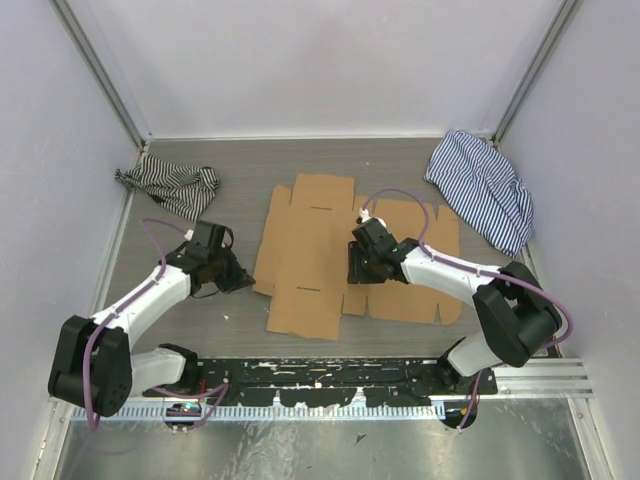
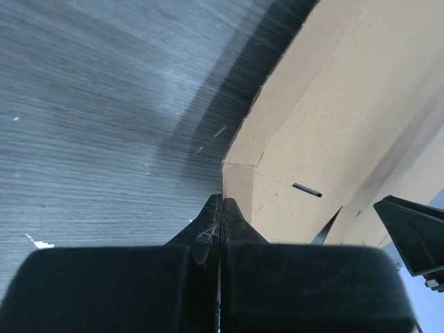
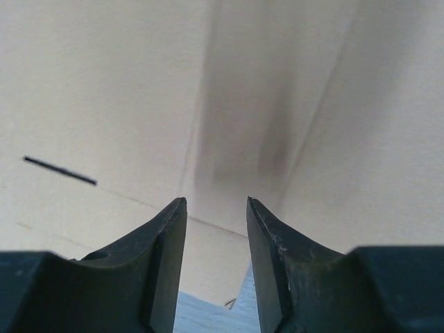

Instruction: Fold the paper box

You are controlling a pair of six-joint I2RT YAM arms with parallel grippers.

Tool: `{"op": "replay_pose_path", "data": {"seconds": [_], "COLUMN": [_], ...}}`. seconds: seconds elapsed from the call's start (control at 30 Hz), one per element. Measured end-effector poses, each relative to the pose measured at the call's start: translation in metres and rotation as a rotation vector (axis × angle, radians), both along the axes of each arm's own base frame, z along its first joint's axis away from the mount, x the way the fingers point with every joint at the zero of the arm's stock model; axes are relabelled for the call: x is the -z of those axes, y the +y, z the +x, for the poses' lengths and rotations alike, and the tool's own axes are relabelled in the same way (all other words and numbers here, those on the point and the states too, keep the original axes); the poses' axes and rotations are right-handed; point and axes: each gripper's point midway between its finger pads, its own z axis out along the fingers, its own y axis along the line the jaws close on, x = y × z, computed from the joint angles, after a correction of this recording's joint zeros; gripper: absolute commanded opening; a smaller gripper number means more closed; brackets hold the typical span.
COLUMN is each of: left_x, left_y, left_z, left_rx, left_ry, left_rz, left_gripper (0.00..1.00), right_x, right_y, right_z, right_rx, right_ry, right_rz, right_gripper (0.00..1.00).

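The left hand (image 2: 220, 208) is squeezed shut with nothing seen between its fingers. Its tip sits at the left edge of the box (image 1: 310, 245), probably to work under that flap. The box lies unfolded mid-surface (image 1: 250, 165). The right hand (image 3: 216, 202) hovers low over its middle, half open and empty, likely to pin a panel. Only the wrist views show these finger gaps, and only the top view shows the whole sheet.

no readable text, labels or numbers
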Motion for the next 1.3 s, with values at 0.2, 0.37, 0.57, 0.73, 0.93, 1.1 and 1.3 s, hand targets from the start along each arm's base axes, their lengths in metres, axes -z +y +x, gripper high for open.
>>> {"op": "replay_pose_path", "data": {"seconds": [0.2, 0.37, 0.57, 0.73, 0.93, 1.1, 1.3], "left_x": [-0.032, -0.065, -0.08, -0.096, -0.111, -0.104, -0.041], "left_y": [-0.007, -0.023, -0.047, -0.05, -0.042, -0.035, -0.037], "left_z": [0.016, 0.023, 0.003, -0.011, -0.017, -0.016, -0.04], "left_rx": [0.048, 0.126, 0.29, 0.386, 0.419, 0.405, 0.298], "left_ry": [-0.086, -0.181, -0.224, -0.272, -0.315, -0.307, -0.145], "left_rz": [-0.015, -0.028, 0.032, 0.107, 0.178, 0.222, 0.134], "left_gripper": [0.0, 0.0, 0.0, 0.0, 0.0, 0.53, 0.69], "right_x": [-0.03, -0.058, -0.098, -0.14, -0.169, -0.156, -0.102], "right_y": [0.021, 0.041, 0.062, 0.086, 0.11, 0.109, 0.086], "right_z": [0.003, 0.01, 0.032, 0.059, 0.078, 0.078, 0.061], "right_rx": [-0.134, -0.207, -0.204, -0.179, -0.143, -0.09, -0.036], "right_ry": [-0.076, -0.132, -0.167, -0.193, -0.181, -0.145, -0.059], "right_rz": [0.088, 0.161, 0.21, 0.248, 0.227, 0.147, 0.037], "right_gripper": [0.48, 0.56, 0.64, 0.68, 0.69, 0.71, 0.68]}}
